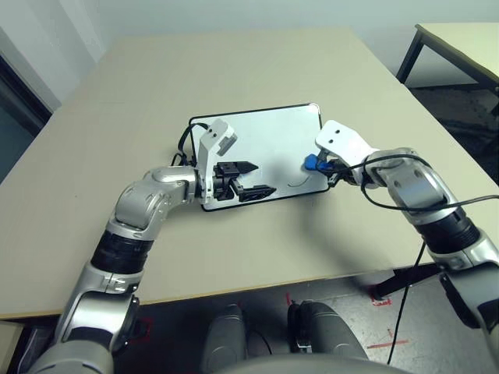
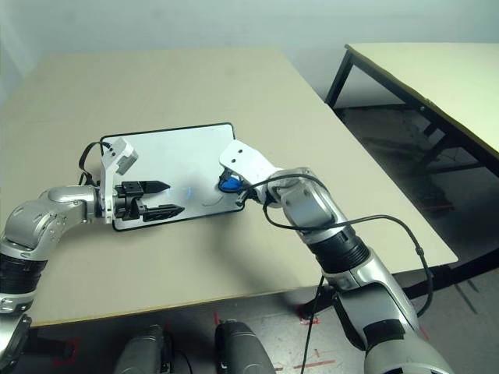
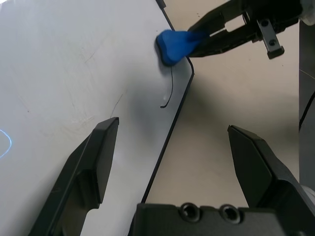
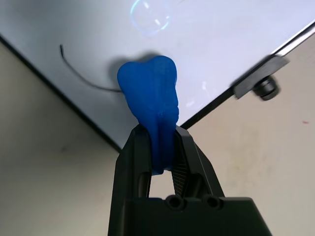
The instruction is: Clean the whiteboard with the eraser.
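A: How's the eraser [image 4: 150, 105] looking?
B: Bright blue, squeezed in the right claw [image 4: 161, 142], pressed on the whiteboard [image 1: 265, 140] at its near right corner beside a thin dark pen line [image 3: 169, 91].
A: The left claw [image 3: 177, 157]?
B: Released, straddling the board's near edge.
A: Surroundings?
B: Beige surface [image 1: 234, 70]; a second table [image 2: 437, 70] to the right.

A broad beige rectangular table [image 1: 234, 70] is sitting before pale walls; a second beige black-legged table [image 2: 437, 78] is standing right, possibly over dark flooring.
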### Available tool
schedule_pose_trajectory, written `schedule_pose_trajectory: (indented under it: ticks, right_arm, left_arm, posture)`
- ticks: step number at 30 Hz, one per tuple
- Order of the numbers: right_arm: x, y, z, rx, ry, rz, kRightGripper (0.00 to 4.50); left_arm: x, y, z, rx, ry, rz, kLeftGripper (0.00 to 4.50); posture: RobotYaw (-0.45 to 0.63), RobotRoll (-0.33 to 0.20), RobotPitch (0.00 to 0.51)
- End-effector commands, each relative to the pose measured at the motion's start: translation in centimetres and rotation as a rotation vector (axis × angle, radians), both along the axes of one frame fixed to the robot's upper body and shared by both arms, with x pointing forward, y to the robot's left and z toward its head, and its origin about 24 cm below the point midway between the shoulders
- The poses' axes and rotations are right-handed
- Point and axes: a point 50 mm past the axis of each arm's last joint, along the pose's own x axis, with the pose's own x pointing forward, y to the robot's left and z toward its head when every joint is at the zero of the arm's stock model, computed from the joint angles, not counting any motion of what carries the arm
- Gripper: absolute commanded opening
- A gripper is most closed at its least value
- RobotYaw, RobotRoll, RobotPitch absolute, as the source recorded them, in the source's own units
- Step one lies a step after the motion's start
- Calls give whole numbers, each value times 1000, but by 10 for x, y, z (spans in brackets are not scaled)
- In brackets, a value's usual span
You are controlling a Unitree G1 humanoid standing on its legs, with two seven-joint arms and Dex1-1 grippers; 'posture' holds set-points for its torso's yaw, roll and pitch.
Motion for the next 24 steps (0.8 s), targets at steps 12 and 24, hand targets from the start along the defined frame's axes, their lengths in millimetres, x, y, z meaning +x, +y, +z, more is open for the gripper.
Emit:
schedule_pose_trajectory:
  ticks: [12,24]
  right_arm:
    - [5,14,5,19,-14,32,565]
    - [-17,9,-22,-88,124,95,565]
  left_arm:
    - [-1,-3,-2,11,1,-12,4500]
    - [-1,-4,-2,10,0,-8,4500]
  posture:
    - [-53,0,92]
    - [-45,0,93]
